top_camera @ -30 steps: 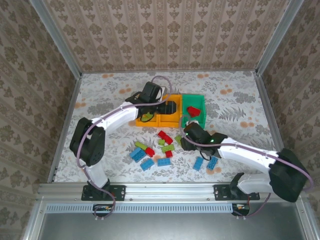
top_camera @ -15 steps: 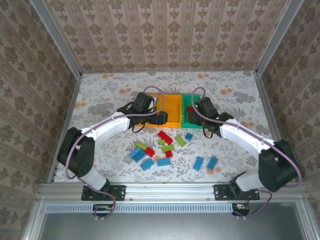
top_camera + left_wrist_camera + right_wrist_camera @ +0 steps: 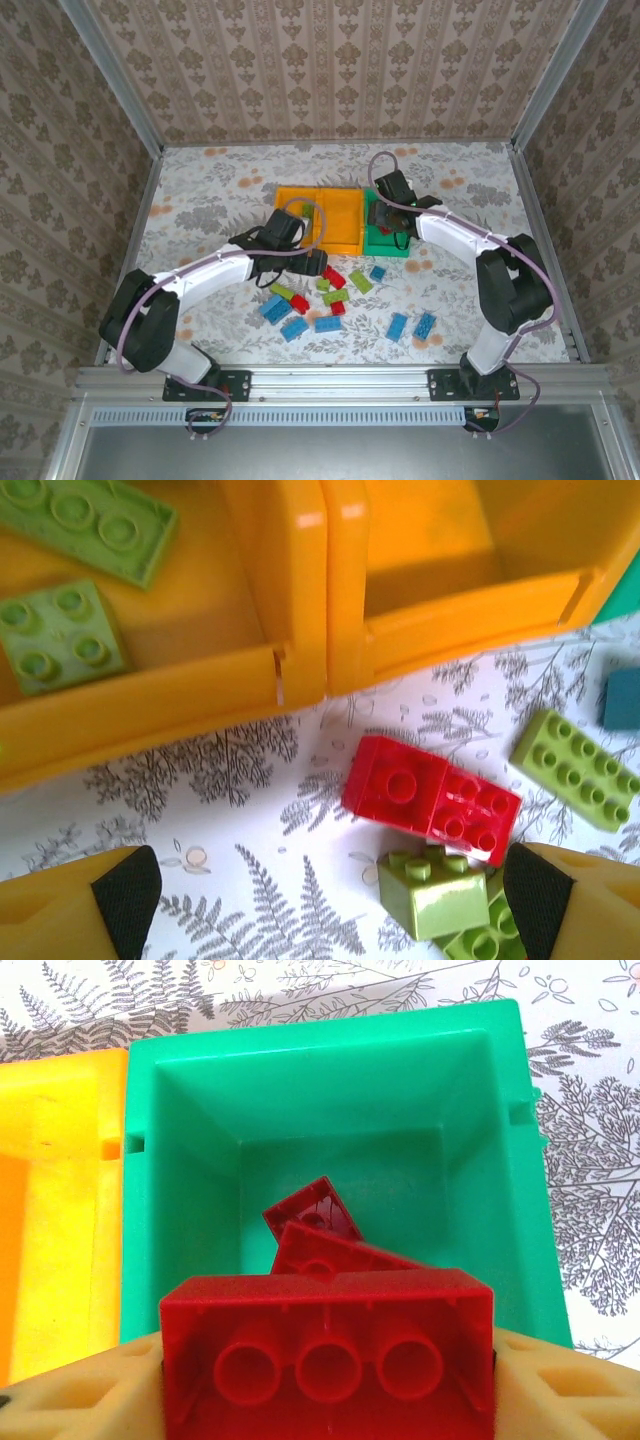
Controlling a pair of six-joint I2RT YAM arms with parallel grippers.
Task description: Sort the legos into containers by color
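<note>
Clamped in the right gripper (image 3: 388,215) over the middle of the green bin (image 3: 180,1160), right end of the bin row in the middle of the table (image 3: 200,190): a red lego (image 3: 327,1350), long axis crosswise from finger to finger, hollow three-tube underside toward the wrist camera, above two tilted red bricks (image 3: 318,1232) in the bin. Right elbow out toward the table's right edge, forearm reaching left. Left gripper (image 3: 330,895) wide open, empty, low over a loose red brick (image 3: 432,800) just before the orange bins (image 3: 300,590).
</note>
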